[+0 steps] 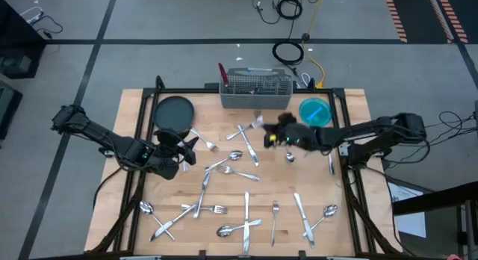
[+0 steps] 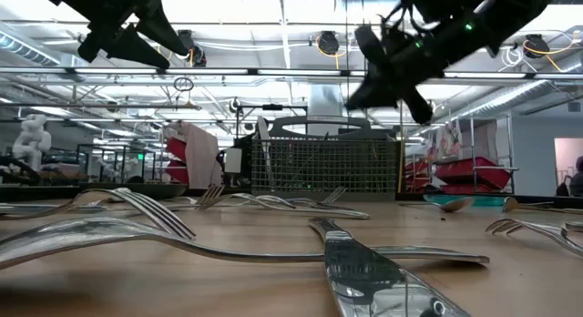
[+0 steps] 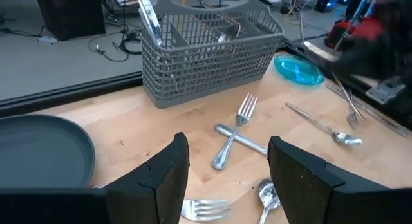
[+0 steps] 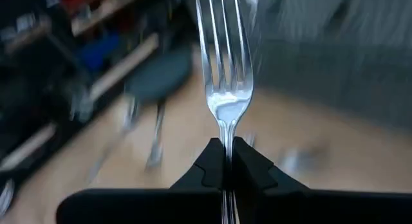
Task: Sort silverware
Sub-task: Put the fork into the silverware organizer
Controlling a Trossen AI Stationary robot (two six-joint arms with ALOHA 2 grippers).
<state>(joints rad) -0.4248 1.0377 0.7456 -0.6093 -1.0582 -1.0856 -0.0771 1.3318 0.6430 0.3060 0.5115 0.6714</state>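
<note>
R gripper (image 4: 226, 161) pinches a fork (image 4: 225, 69) by its thin neck, tines ahead; could pivot/slip en route to caddy (image 1: 256, 89); L gripper (image 3: 225, 169) spread, idle.

Right hand (image 4: 225, 161) pinched closed and raised; left hand (image 3: 226, 179) hovers, fingers spread.

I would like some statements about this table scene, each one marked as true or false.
1. The right gripper has its fingers shut on a fork. True.
2. The left gripper holds a spoon. False: its fingers are open and hold nothing.
3. The wire-mesh caddy lies tipped on its side. False: it stands upright at the table's far edge.
4. The dark round plate is on the left arm's side of the table. True.
5. All the silverware is already in the caddy. False: many pieces lie loose on the table.
</note>
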